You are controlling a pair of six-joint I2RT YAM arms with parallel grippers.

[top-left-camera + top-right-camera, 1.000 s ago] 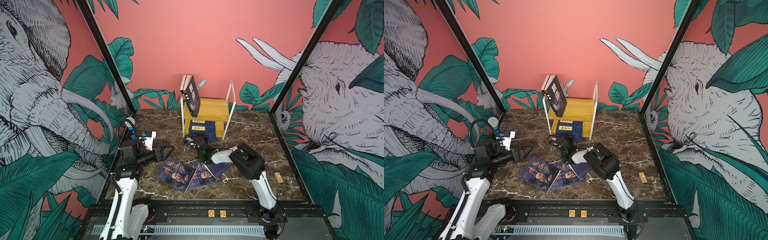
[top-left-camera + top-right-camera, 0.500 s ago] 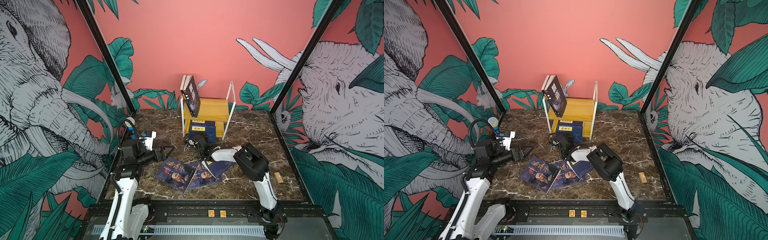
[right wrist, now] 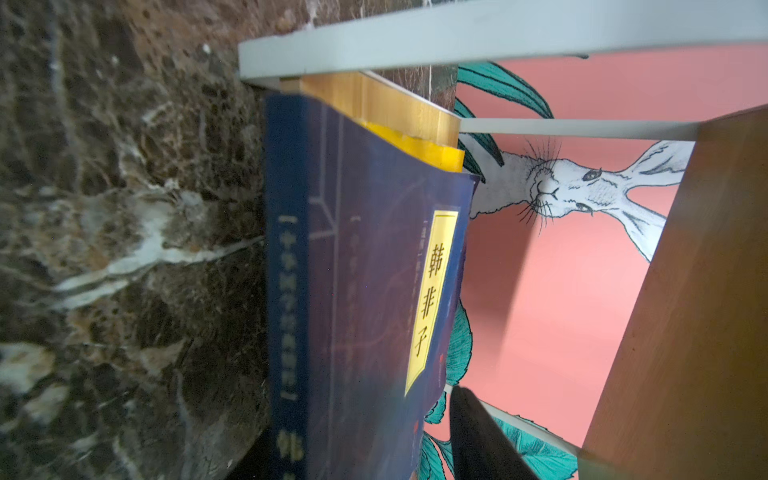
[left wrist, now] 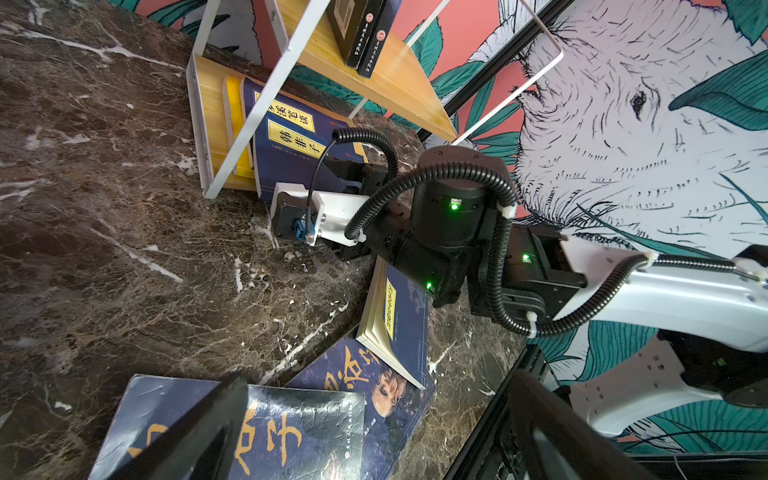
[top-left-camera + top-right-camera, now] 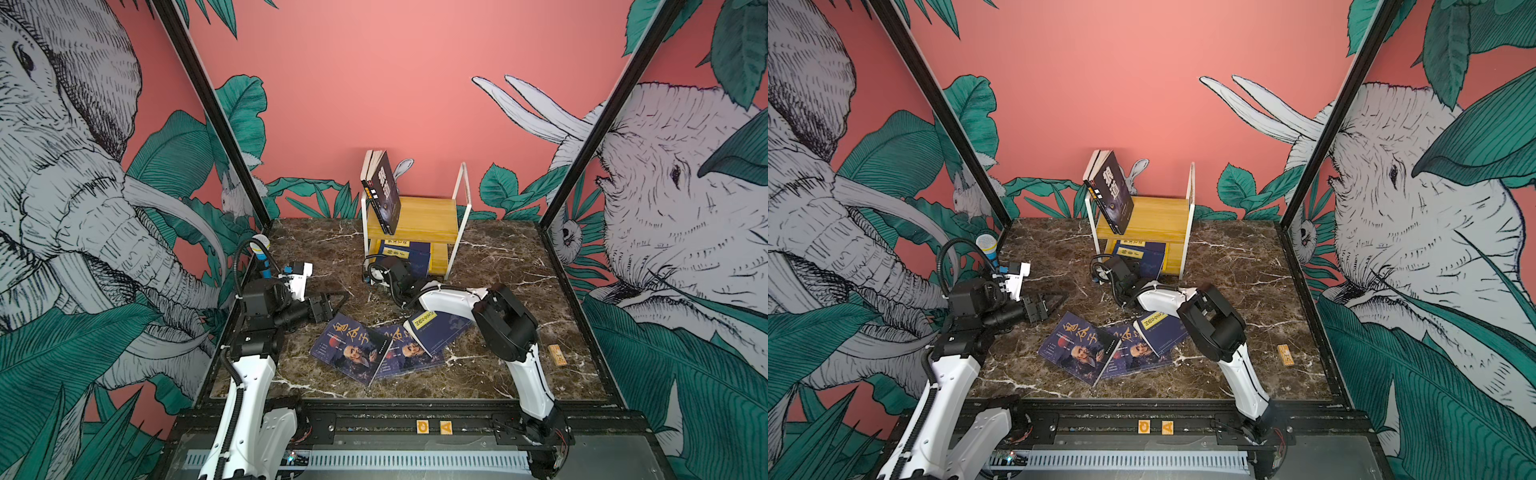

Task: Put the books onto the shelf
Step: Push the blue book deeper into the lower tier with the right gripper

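The shelf (image 5: 419, 216) (image 5: 1154, 212) stands at the back of the marble table, and a black wolf-eye book (image 5: 386, 195) leans on its top board. My right gripper (image 5: 392, 272) (image 3: 365, 453) is at the lower tier, open. A navy book with a yellow label (image 3: 374, 291) (image 4: 291, 153) lies between its jaws and sticks out of the tier. One finger (image 3: 478, 436) stands clear of the cover. Two old-man portrait books (image 5: 353, 347) (image 5: 405, 353) and a navy yellow-label book (image 5: 436, 328) lie on the table. My left gripper (image 5: 336, 301) (image 4: 374, 432) hovers open beside them, holding nothing.
A yellow book (image 4: 239, 124) and another navy one (image 4: 291, 118) lie in the lower tier under the navy book. A small wooden block (image 5: 557, 355) lies on the marble at the right. Black frame posts and a front rail (image 5: 415, 409) bound the table.
My right gripper has pushed a little further toward the lower tier and its jaws have widened around the navy book. The left arm has not moved.
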